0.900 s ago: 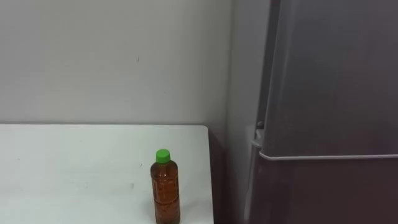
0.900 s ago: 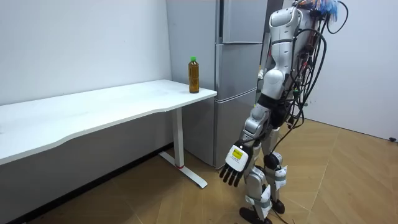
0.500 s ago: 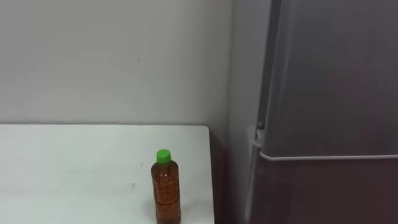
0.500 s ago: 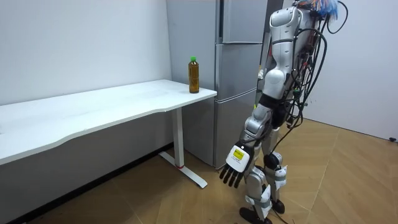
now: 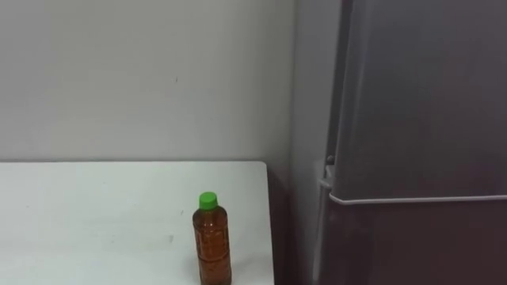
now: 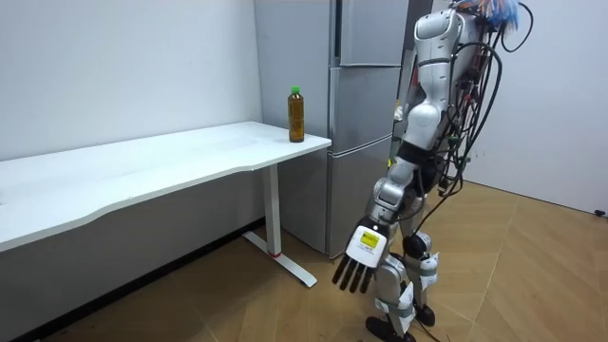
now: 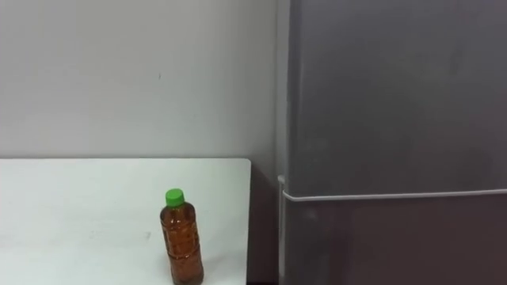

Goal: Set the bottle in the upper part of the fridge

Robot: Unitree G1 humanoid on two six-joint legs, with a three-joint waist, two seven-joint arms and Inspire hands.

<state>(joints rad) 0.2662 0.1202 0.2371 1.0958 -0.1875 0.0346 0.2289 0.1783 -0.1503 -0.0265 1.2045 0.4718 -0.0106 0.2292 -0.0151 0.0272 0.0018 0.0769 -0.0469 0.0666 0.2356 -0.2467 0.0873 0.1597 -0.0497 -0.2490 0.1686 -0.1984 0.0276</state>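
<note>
A brown bottle with a green cap stands upright on the white table, close to its right edge. Just right of the table is the grey fridge, both doors closed, with the seam between upper and lower door at about the bottle cap's height. In the room view the bottle sits at the table corner nearest the fridge. I stand upright on the floor before the fridge. My left hand hangs low beside my leg, fingers straight and pointing down, holding nothing, well below and away from the bottle.
The table runs long toward the room view's left against a plain wall. A narrow gap separates the table edge from the fridge side. Wooden floor lies around me, and a white wall stands at the room view's right.
My left hand has turned a little, its fingers now pointing more straight down. The bottle and fridge doors stay as they were.
</note>
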